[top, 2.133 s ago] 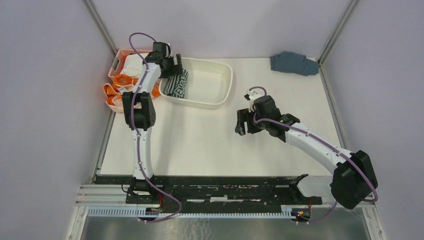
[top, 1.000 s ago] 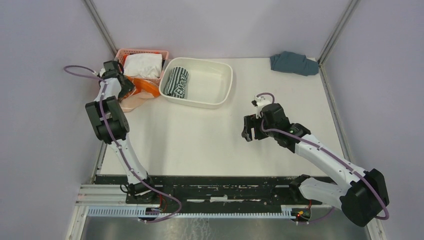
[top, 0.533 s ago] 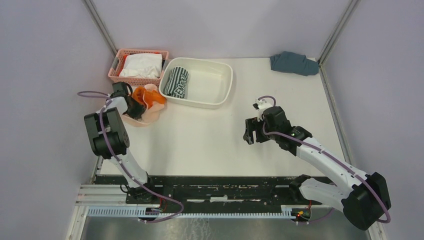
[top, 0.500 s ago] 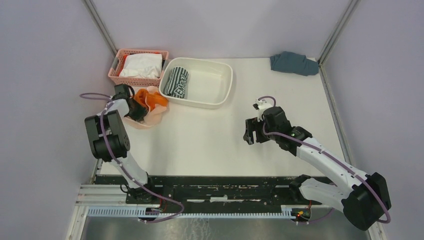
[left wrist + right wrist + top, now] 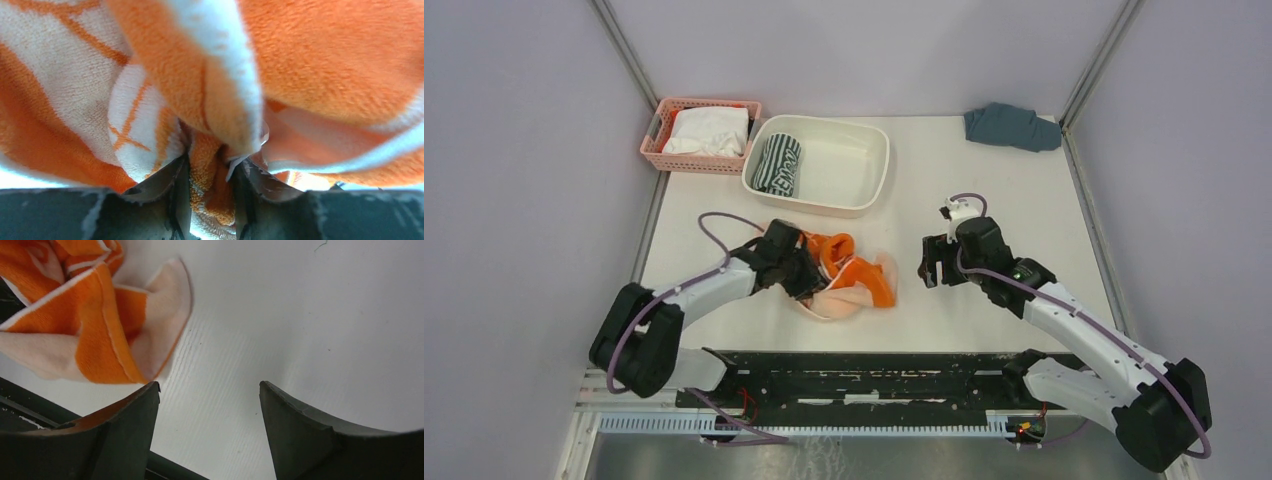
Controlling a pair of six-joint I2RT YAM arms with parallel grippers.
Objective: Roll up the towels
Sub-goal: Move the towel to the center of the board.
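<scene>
The orange towel lies bunched on the table near the front middle, with my left gripper shut on a fold of it. Seen from the left wrist, orange terry cloth fills the gap between the two dark fingers. The green-and-white striped towel sits rolled in the white tub. To the right of the orange towel my right gripper stands open over bare table. In the right wrist view, a corner of the orange towel shows upper left, past the gripper.
A pink basket at the back left holds a white cloth. A blue-grey cloth lies crumpled at the back right corner. The black rail runs along the table's near edge.
My left arm has swung from the back left, beside the basket, to the front middle, dragging the orange towel with it. The right gripper has shifted slightly and stays open.
</scene>
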